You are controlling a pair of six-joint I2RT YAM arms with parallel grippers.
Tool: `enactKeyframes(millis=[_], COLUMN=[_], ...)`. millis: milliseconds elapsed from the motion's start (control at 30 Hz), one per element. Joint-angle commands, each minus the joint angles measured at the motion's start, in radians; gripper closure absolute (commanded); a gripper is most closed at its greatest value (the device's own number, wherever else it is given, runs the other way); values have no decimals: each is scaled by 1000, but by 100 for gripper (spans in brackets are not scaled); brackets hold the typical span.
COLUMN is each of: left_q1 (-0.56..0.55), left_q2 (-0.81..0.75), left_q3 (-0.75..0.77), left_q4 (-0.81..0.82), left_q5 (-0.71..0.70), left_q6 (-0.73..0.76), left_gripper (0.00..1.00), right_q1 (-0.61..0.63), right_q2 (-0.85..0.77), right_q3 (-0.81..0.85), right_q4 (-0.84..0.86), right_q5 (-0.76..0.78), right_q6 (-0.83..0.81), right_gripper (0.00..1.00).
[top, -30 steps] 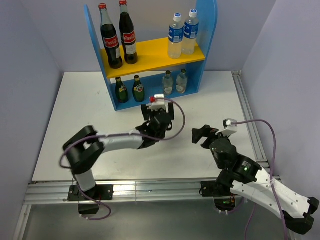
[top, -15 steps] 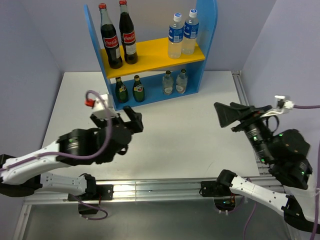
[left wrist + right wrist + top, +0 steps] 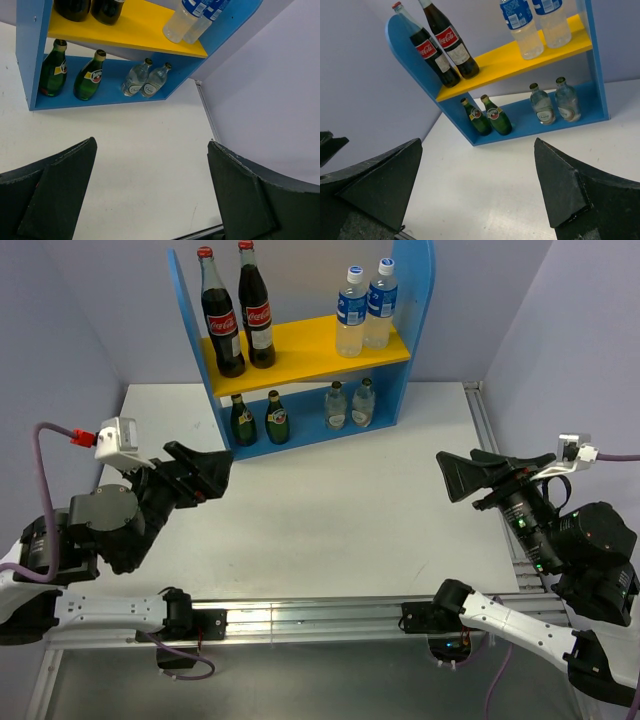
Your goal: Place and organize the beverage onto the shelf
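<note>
The blue shelf (image 3: 310, 340) stands at the back of the table. Two white-capped water bottles (image 3: 365, 308) stand on the right of its yellow upper board. Two green bottles (image 3: 260, 419) stand on the left of the blue base, and two clear dark-capped bottles (image 3: 350, 404) on its right. My left gripper (image 3: 215, 475) is open and empty, raised at the left. My right gripper (image 3: 452, 475) is open and empty, raised at the right. The left wrist view shows the left gripper (image 3: 151, 142) over bare table, facing the shelf (image 3: 130, 30). The right wrist view shows the right gripper (image 3: 478, 140) facing the shelf (image 3: 520, 57).
Two tall red-capped cola bottles (image 3: 238, 310) stand on the left of the upper board. The white table (image 3: 350, 510) has a metal rail along its near edge (image 3: 300, 615) and its right edge (image 3: 495, 470). Walls close in on three sides.
Both arms have drawn back from the middle of the table and risen, the left to the left side, the right to the right. The bottles have not moved.
</note>
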Motion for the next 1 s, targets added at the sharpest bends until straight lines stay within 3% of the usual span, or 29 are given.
enactKeyframes(millis=[0,967], left_q1=[-8,-8], left_q2=[30,10], left_q3=[17,-86], left_q4=[73,263], left_q5=[-12,-103], left_q6=[107,264], left_gripper=[1,1], right_q1=[4,4], right_q2=[2,30], right_q3=[22,-29], right_q4=[-7,45], right_q5=[-9,27], right_q6=[-28,-54], right_gripper=[0,0])
